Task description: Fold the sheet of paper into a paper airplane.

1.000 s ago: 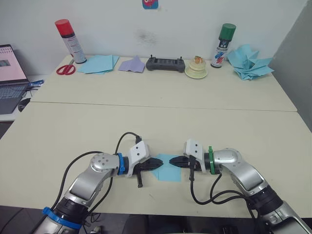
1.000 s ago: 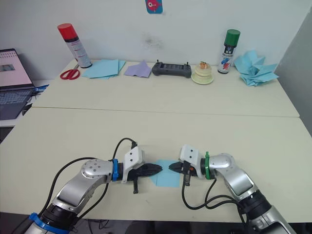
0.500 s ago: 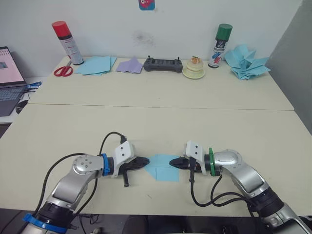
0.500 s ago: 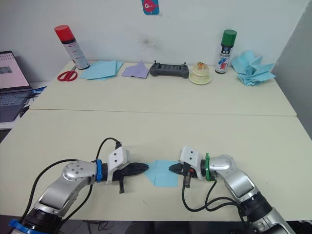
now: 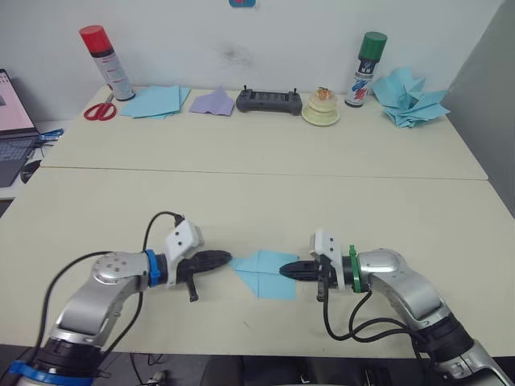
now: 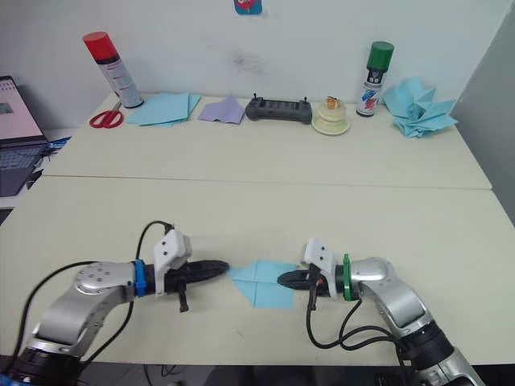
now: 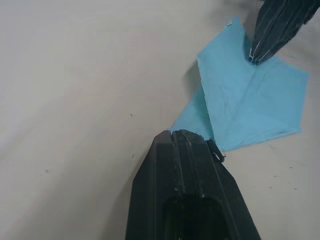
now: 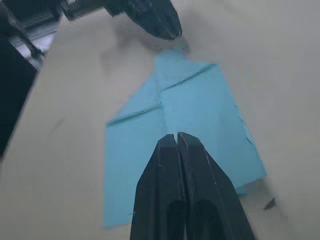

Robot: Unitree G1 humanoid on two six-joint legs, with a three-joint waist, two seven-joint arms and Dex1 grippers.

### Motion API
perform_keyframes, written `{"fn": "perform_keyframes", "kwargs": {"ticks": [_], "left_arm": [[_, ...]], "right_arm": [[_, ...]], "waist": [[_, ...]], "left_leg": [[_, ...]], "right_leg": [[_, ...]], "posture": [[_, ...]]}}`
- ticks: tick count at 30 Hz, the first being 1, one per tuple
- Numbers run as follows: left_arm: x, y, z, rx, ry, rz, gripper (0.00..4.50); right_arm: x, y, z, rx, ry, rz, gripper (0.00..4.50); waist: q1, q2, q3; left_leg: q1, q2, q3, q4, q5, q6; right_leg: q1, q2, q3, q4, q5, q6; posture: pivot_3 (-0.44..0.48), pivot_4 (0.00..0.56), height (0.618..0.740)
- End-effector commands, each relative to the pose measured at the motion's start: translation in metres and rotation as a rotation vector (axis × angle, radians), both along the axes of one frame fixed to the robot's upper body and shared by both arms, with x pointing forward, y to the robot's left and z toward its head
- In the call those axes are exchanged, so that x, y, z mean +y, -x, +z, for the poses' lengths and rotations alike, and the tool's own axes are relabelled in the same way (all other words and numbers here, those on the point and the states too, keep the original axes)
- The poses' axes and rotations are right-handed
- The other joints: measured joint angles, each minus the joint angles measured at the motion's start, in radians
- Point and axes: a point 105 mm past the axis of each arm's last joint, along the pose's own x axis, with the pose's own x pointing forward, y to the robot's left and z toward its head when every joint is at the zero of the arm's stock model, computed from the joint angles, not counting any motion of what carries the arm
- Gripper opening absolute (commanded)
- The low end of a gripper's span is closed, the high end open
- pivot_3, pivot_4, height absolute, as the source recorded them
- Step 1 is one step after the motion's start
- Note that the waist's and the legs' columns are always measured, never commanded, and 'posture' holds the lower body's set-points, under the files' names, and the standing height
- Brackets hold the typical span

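Left hand at sheet of paper, point leftward

Sheet of paper: thin light-blue paper, matt, visibly creased. Table: smooth, matt, cream surface. Left gripper and right gripper: black ribbed plastic fingers, slight sheen; housings white plastic, forearms brushed grey metal.

Two beige tables stand butted together, their seam running 9 to 3 o'clock. A white wall with a dark smudge closes the 12 o'clock side. A grey panel rises at 2 o'clock.
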Motion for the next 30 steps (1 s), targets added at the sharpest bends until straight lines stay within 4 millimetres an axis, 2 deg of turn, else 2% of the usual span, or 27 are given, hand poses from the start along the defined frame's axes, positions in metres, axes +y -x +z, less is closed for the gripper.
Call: {"fn": "perform_keyframes", "kwargs": {"ticks": [1, 5, 8, 11, 14, 16, 18, 24, 27, 30], "left_arm": [[-0.005, 0.016, 0.021, -0.030, -0.006, -0.099, 0.75], [-0.009, 0.030, 0.029, -0.040, -0.037, -0.203, 2.03], [-0.014, 0.035, 0.035, -0.042, -0.033, -0.251, 2.98], [-0.016, 0.037, 0.038, -0.059, -0.041, -0.270, 3.93], [-0.015, 0.039, 0.039, -0.066, -0.055, -0.280, 3.93], [-0.014, 0.040, 0.042, -0.065, -0.056, -0.282, 3.97], [-0.014, 0.040, 0.044, -0.064, -0.056, -0.284, 3.97], [-0.020, 0.037, 0.055, -0.079, -0.026, -0.277, 3.97], [-0.022, 0.037, 0.059, -0.063, 0.004, -0.269, 3.97], [-0.012, 0.030, 0.065, 0.003, 0.093, -0.181, 3.97]], "right_arm": [[-0.008, -0.002, 0.035, 0.001, -0.073, -0.014, 0.64], [-0.023, -0.006, 0.029, 0.082, -0.053, -0.070, 2.11], [-0.021, -0.006, 0.018, 0.145, -0.043, -0.075, 3.20], [-0.012, -0.011, 0.010, 0.196, -0.069, -0.103, 3.22], [-0.004, -0.015, 0.003, 0.209, -0.072, -0.123, 3.22], [0.000, -0.014, 0.004, 0.230, -0.097, -0.115, 2.84], [0.001, -0.011, 0.005, 0.237, -0.105, -0.096, 2.28], [0.003, -0.007, 0.003, 0.239, -0.103, -0.085, 0.02], [0.005, -0.008, 0.006, 0.232, -0.116, -0.083, 0.02], [0.008, -0.015, 0.030, 0.113, -0.183, -0.077, 0.02]], "waist": [[0.001, 0.000, 0.000], [0.002, 0.000, 0.000], [0.001, 0.000, 0.000], [0.001, 0.000, 0.001], [-0.002, 0.001, 0.001], [-0.002, 0.001, 0.001], [-0.002, 0.001, 0.001], [-0.002, 0.001, 0.001], [-0.002, 0.001, 0.001], [-0.002, 0.001, 0.001]], "left_leg": [[0.000, 0.000, 0.000, 0.000, 0.000, 0.000], [-0.001, 0.000, 0.000, -0.001, 0.000, 0.000], [-0.003, 0.000, -0.002, -0.001, 0.000, 0.000], [-0.003, 0.000, -0.001, 0.000, 0.000, 0.000], [-0.003, 0.000, -0.001, 0.000, 0.000, 0.000], [-0.003, 0.000, -0.001, 0.000, 0.000, 0.000], [-0.003, 0.000, -0.001, 0.000, 0.000, 0.000], [-0.003, 0.000, -0.001, 0.000, 0.000, 0.000], [-0.003, 0.000, -0.001, 0.000, 0.000, 0.000], [-0.003, 0.000, -0.001, 0.001, 0.000, 0.000]], "right_leg": [[0.000, 0.000, 0.000, 0.000, 0.000, 0.000], [0.000, -0.001, -0.001, -0.002, 0.000, -0.002], [-0.001, -0.001, -0.001, -0.002, -0.001, -0.001], [-0.001, 0.000, -0.001, -0.001, -0.001, -0.001], [-0.001, 0.000, -0.001, -0.001, -0.001, -0.001], [-0.001, 0.000, -0.002, -0.001, -0.001, -0.001], [-0.001, 0.000, -0.002, -0.001, -0.001, -0.001], [-0.001, 0.000, -0.002, 0.000, -0.001, -0.001], [-0.001, 0.000, -0.003, 0.000, -0.001, -0.001], [-0.001, 0.000, -0.003, 0.000, 0.000, -0.002]], "posture": [[0.000, 0.150, 0.740], [0.000, 0.150, 0.740], [0.000, 0.150, 0.740], [0.000, 0.150, 0.740], [0.000, 0.150, 0.740], [0.000, 0.150, 0.740], [0.000, 0.150, 0.740], [0.000, 0.150, 0.740], [0.000, 0.150, 0.740], [0.000, 0.150, 0.740]]}}
